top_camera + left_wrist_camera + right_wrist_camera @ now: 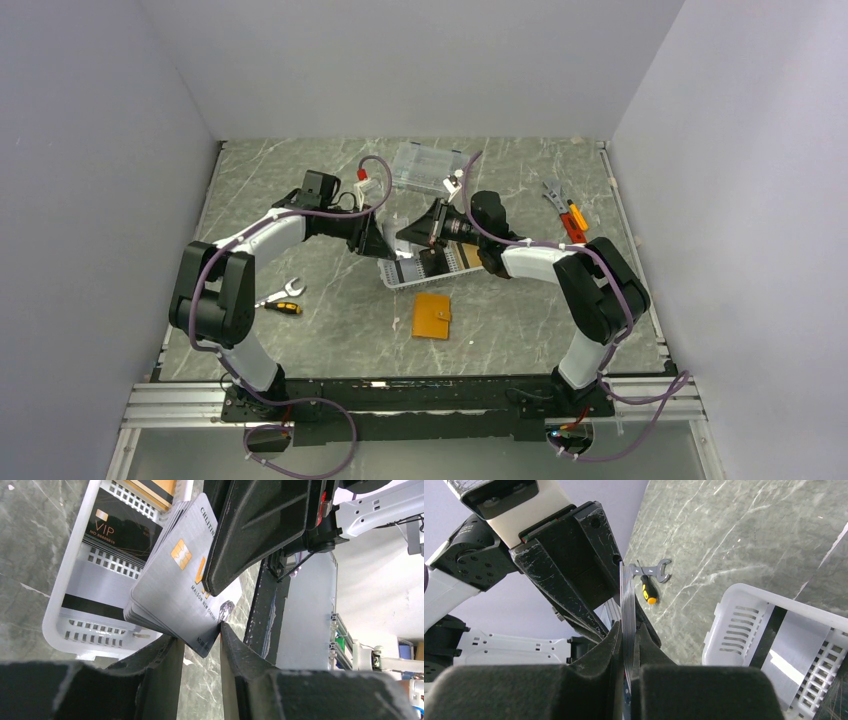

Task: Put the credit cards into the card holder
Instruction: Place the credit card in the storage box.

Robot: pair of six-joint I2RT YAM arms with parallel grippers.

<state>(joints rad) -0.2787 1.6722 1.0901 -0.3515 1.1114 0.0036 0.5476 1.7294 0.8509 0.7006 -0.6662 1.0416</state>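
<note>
Several grey credit cards form a stack held upright above the white basket. My right gripper is shut on the stack, which shows edge-on between its fingers. My left gripper faces it, jaws part open around the stack's lower corner, not yet closed on the cards. A black VIP card and a gold one lie in the basket. The orange card holder lies closed on the table, nearer than the basket. Both grippers meet at the basket's far side.
A clear compartment box stands behind the grippers. A wrench and a yellow-handled screwdriver lie at the left. Orange-handled pliers lie at the right. Grey walls close in the table on three sides.
</note>
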